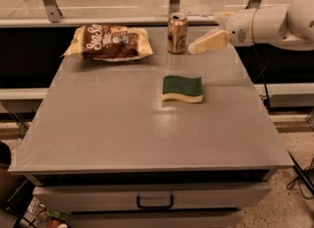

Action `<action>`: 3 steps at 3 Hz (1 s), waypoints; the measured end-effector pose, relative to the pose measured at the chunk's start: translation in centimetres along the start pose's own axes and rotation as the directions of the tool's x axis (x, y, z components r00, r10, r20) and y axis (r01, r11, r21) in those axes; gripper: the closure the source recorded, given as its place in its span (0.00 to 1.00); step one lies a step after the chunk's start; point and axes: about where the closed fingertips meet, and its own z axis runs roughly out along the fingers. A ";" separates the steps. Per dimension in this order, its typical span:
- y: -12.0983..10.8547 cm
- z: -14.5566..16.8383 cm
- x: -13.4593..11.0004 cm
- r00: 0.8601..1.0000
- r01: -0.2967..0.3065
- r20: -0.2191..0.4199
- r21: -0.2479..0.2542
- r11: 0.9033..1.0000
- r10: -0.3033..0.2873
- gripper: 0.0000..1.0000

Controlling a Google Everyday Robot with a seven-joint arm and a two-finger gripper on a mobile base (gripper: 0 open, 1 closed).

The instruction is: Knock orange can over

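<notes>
worktop [122, 124] of grey laminate fills most of the view, with a drawer under its front edge. arm [274, 23], white and thick, reaches in from the right along the far side. next in size, a brown snack bag [110, 41] lies flat at the far left, and a green and yellow sponge [182, 87] lies right of the middle, well apart from both.

the gripper [194, 49] hangs at the far right of the worktop, its tip pointing left and slightly down, just beside the can but seemingly not touching. the jaws show as one pale wedge from this side, but they are wide open and hold nothing.

smallest, the can [177, 33] stands upright at the far edge, between the bag and the gripper, close to the rail behind.

it looks like a light thin-walled drink can, stiff enough to take a push, with a smooth, slippery side and a narrow base. no hold is needed; a sideways nudge high on the body, near the silver rim, should tip it, while contact low down would likely just slide it. once down it may roll toward the bag.
</notes>
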 end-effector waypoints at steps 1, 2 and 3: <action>0.3 2.0 0.2 0.999 -0.015 0.051 -0.007 1.000 0.015 0.00; -0.3 3.8 0.5 0.995 -0.001 0.095 -0.003 1.000 0.001 0.00; -1.5 5.3 0.8 0.990 0.034 0.134 -0.006 0.999 -0.033 0.00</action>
